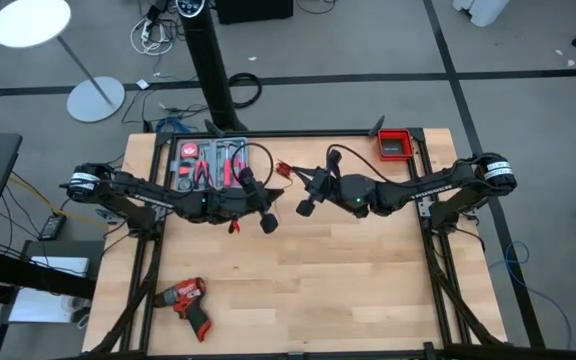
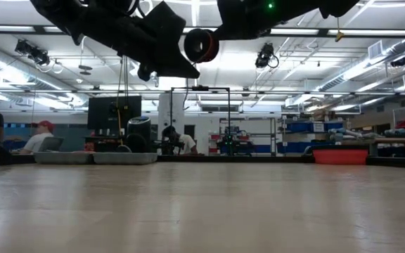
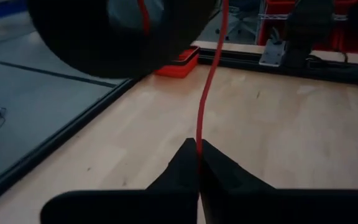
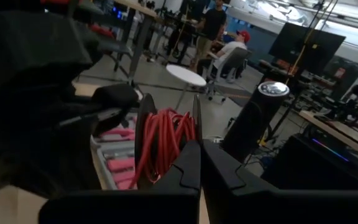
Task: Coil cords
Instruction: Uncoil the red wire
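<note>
— How far along is the coiling, would you say?

— Partly done, I think. There's a spool (image 4: 163, 146) held up between the two arms above the middle of the table (image 1: 368, 280), and it already carries a good many turns of red wire (image 3: 207, 93). A loose length still runs from the spool down to the left gripper (image 3: 197, 163), so that stretch is left to wind.

— And the grippers?

— The left one has its fingers pressed together on the red wire, pinching it right at the tips. The right gripper (image 4: 199, 163) has its fingers together too, up against the spool; whether it actually holds the rim I can't tell.

— What about the black cable?

— I can't pick it out for certain anywhere, so I'd judge it not yet started.

— Anything in containers?

— A grey tray (image 1: 183, 150) at the back of the table, behind the left arm, holds red-handled hand tools (image 1: 216, 170). A small red bin (image 1: 396, 144) sits at the back right corner; something dark is inside, too small to name. A drill (image 1: 186, 296) lies loose near the front left, well apart from everything.
</note>
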Robot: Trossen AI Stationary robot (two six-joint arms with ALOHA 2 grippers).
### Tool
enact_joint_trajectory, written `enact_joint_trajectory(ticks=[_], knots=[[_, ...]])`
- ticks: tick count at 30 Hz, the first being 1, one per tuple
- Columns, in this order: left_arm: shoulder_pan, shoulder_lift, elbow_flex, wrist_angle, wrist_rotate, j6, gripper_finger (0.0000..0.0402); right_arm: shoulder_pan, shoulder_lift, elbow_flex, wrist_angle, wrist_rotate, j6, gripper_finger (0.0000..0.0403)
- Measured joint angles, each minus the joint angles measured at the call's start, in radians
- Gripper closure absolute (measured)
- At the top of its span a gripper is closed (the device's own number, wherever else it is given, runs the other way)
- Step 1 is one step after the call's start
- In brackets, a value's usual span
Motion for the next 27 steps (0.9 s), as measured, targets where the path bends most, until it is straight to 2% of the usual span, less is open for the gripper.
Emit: enact_joint_trajectory(ticks=[6,17,23,27], knots=[[-0.008,0.0,0.045,-0.06,0.055,-0.024,0.04,-0.012,0.0,0.0,-0.043,0.031,-0.041,0.0403],[-0.009,-0.001,0.292,-0.429,0.097,0.036,0.0401,-0.008,0.0,0.0,-0.177,0.057,-0.092,0.0403],[-0.008,-0.005,0.365,-0.67,0.027,0.055,0.0401,0.012,-0.003,0.0,-0.252,0.071,-0.103,0.0403],[-0.006,-0.032,0.361,-0.744,-0.009,0.034,0.0401,0.017,-0.044,0.0,-0.326,0.075,-0.104,0.0403]])
